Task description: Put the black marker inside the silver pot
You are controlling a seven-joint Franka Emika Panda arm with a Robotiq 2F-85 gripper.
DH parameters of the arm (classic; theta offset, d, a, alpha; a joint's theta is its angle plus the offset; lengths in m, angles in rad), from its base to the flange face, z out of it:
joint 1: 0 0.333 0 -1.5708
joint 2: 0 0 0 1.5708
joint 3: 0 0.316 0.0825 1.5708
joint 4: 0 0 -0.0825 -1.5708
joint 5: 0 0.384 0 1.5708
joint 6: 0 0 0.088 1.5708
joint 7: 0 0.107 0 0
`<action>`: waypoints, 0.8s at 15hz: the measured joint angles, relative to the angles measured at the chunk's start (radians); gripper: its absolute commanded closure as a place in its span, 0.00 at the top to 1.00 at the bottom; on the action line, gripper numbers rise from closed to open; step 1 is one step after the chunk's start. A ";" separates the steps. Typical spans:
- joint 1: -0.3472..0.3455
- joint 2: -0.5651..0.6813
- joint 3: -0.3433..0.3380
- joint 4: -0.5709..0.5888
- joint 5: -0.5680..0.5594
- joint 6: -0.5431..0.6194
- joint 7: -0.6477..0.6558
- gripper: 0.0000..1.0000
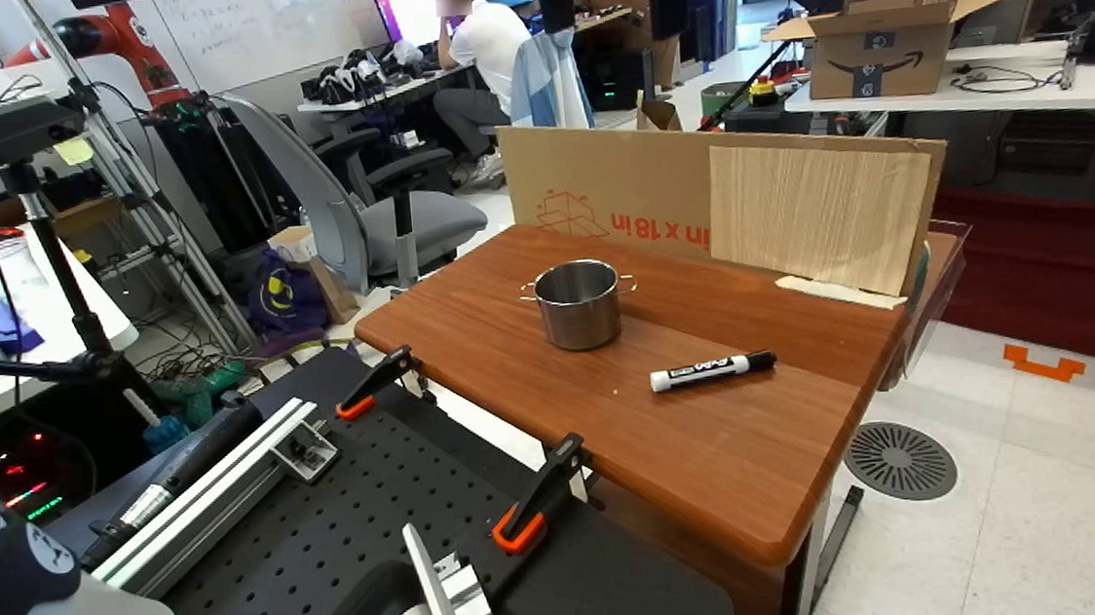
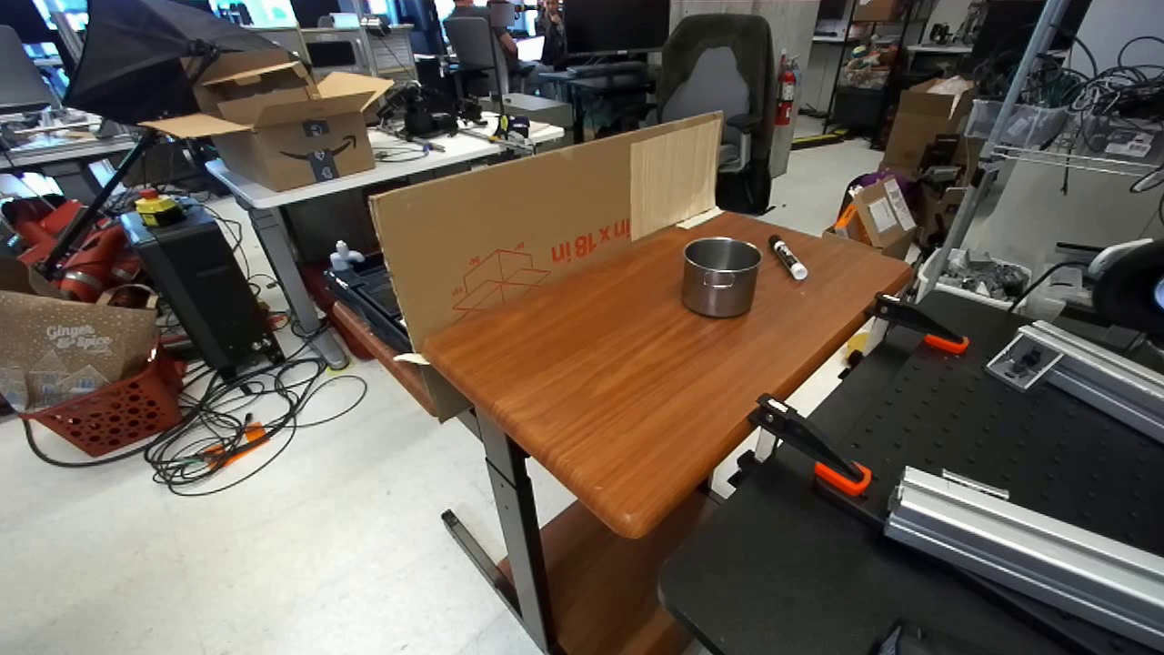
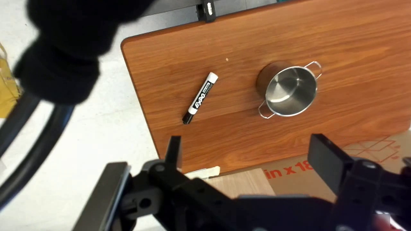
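Note:
The black marker (image 1: 714,370) lies on the brown table, apart from the pot, in both exterior views (image 2: 787,257). In the wrist view the marker (image 3: 200,98) lies left of the pot, its black cap toward the gripper. The silver pot (image 1: 581,307) stands upright on the table in both exterior views (image 2: 720,282). In the wrist view the pot's (image 3: 290,91) visible inside holds nothing. My gripper (image 3: 247,138) is open with nothing between its fingers, above the table. Its fingers appear to hang at the top edge of an exterior view (image 1: 613,24).
A cardboard sheet (image 1: 601,181) stands upright along the table's far edge, with a wood-patterned panel (image 1: 819,218) on it. Two black and orange clamps (image 1: 538,494) (image 1: 376,385) sit at the edge between the brown table (image 1: 676,454) and the black perforated board (image 1: 377,497).

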 measured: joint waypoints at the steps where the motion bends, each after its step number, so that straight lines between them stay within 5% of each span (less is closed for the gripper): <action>1: -0.006 0.024 0.001 -0.002 0.000 0.031 0.035 1.00; 12: -0.021 0.277 0.028 -0.005 0.014 0.236 0.392 1.00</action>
